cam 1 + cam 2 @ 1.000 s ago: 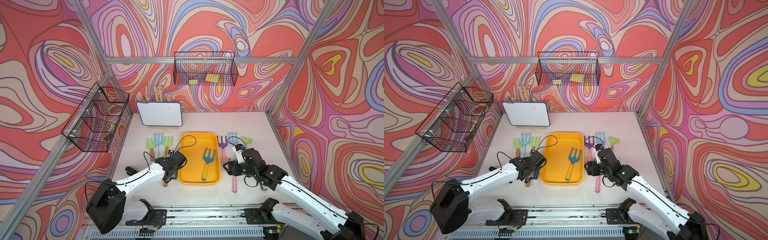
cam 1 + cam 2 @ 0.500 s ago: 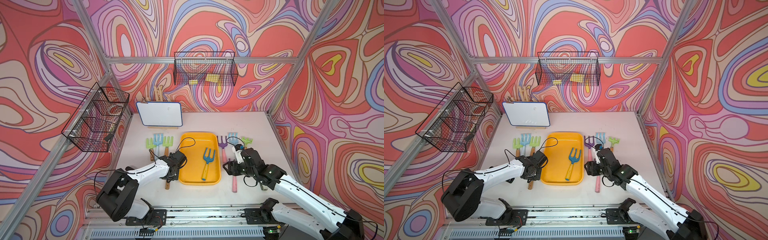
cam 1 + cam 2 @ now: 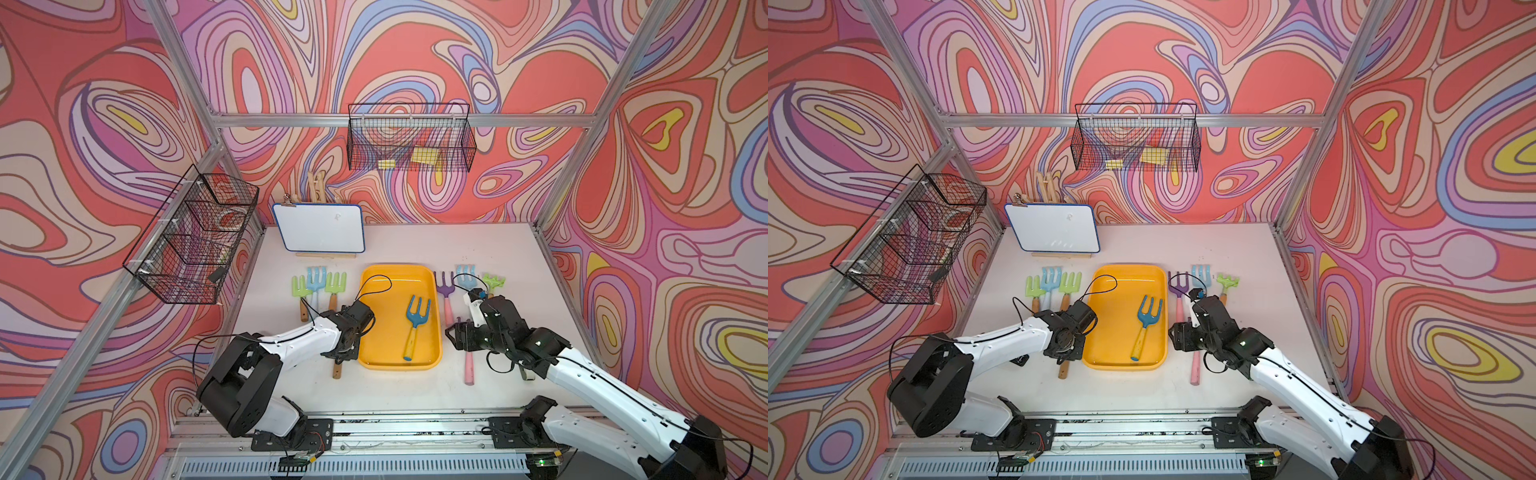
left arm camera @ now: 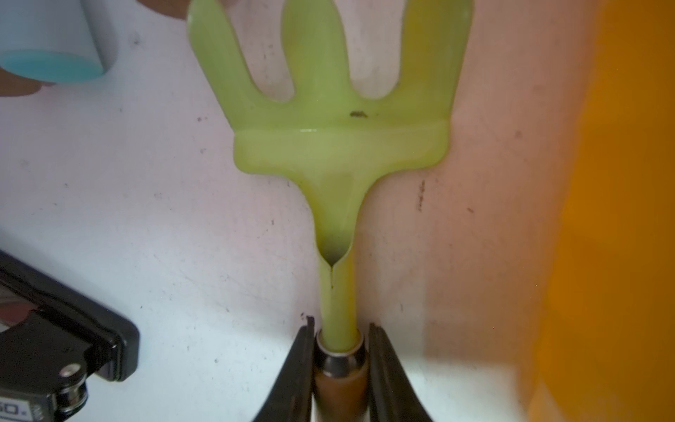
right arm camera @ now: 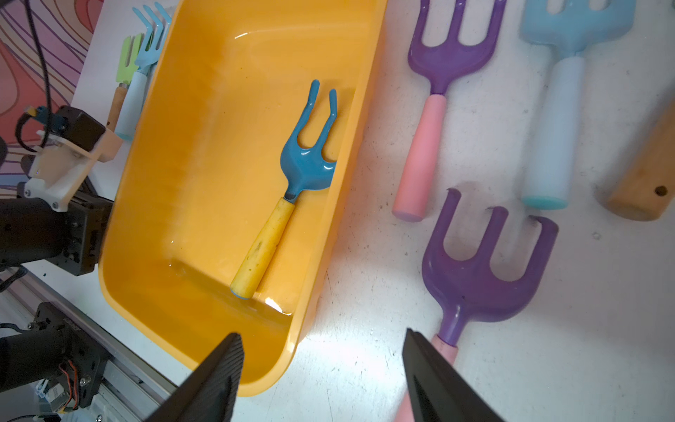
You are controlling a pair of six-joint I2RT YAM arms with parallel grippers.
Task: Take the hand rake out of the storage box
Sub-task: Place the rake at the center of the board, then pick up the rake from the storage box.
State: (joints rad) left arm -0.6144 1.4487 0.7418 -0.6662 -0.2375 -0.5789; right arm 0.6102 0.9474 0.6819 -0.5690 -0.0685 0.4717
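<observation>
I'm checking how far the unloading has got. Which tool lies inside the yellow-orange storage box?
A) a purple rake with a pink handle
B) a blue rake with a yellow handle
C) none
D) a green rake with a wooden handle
B: in both top views only the blue rake with a yellow handle lies on the glossy floor of the storage box.

I see the white table (image 3: pixel 415 241) carrying the storage box (image 3: pixel 386 307) at centre, rakes (image 3: pixel 336 282) at nine o'clock, more rakes (image 3: pixel 444 284) at three, a whiteboard (image 3: pixel 320 227) at eleven.
</observation>
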